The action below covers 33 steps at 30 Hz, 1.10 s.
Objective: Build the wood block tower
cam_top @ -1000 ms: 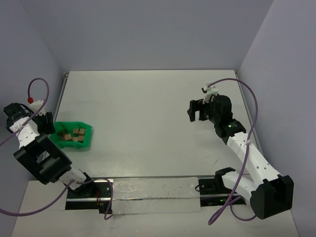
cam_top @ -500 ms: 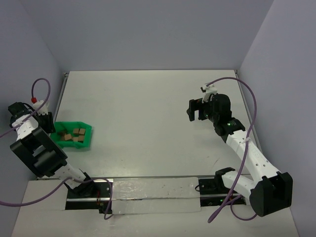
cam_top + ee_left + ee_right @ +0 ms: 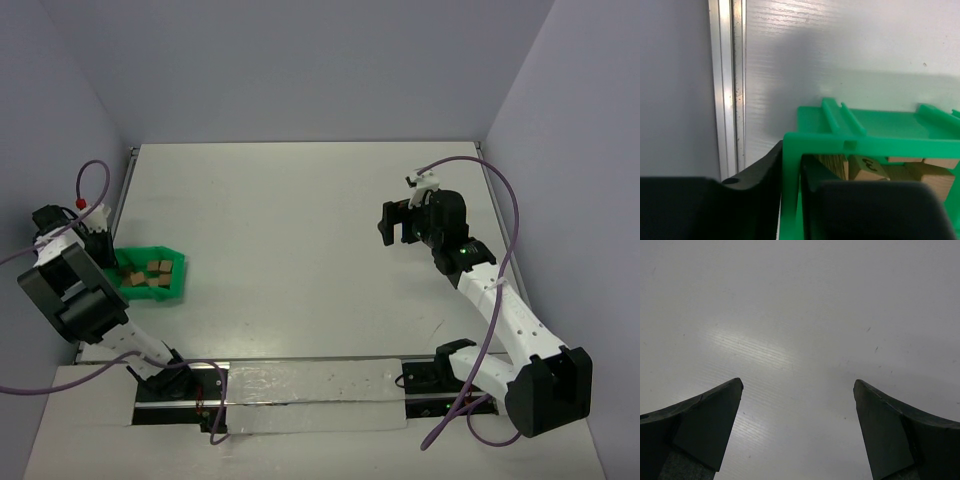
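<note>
A: Tower up yet?
B: No, nothing stacked. Wood blocks [image 3: 150, 272] lie loose inside green tray [image 3: 160, 293]
A: Grippers?
B: L gripper [image 3: 791, 170] pinches tray's end wall. R gripper [image 3: 797, 430] wide apart, holds nothing, well right of tray

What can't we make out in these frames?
- Count of small tan wooden cubes: too small in the top view; in the left wrist view the green plastic tray wall and left gripper body hide most.
- Left gripper's fingertips: top view, hidden by the left arm.
- Dark mark on one cube: left wrist view, too blurred to read.
- Right gripper surroundings: its wrist view shows only bare table.
</note>
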Motion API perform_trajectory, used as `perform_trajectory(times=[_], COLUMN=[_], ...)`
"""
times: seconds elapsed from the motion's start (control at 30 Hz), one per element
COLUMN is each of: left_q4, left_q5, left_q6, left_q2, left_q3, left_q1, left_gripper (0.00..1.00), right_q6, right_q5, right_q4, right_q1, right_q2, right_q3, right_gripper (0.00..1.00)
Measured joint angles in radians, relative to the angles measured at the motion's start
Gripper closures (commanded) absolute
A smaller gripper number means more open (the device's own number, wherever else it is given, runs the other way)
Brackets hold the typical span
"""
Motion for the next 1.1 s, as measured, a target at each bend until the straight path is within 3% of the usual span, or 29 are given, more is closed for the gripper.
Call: perform_trajectory(times=[0.17, 0.37, 0.5, 0.77, 1.0, 1.1], left_q4=[-0.002, -0.050, -0.097, -0.155, -0.216, -0.239], left_q5=[0.010, 0.012, -0.017, -0.133, -0.287, -0.372], left_q6=[-0.014, -0.035, -0.058, -0.175, -0.287, -0.331], left_q2=[0.017, 0.015, -0.030, -0.174, -0.173, -0.150], left_q3=[0.017, 0.059, 0.126, 0.284, 0.297, 0.297], left_q1=[0.000, -0.017, -0.088, -0.504, -0.894, -1.006], left_gripper=[1.00, 1.00, 1.00, 1.00, 1.00, 1.00], right_q6=[0.000, 0.000, 0.000, 0.000, -0.001, -0.002], right_q5=[-0.001, -0.001, -0.004, -0.010, -0.016, -0.027], right_q4=[0.000, -0.001, -0.009, -0.032, -0.071, -0.093], right_q1=[0.000, 0.000, 0.000, 0.000, 0.000, 0.000], right_q2=[0.000, 0.000, 0.000, -0.020, -0.026, -0.026], right_q3=[0.000, 0.001, 0.013, 0.026, 0.027, 0.027], right_gripper=[0.00, 0.00, 0.00, 0.00, 0.00, 0.00])
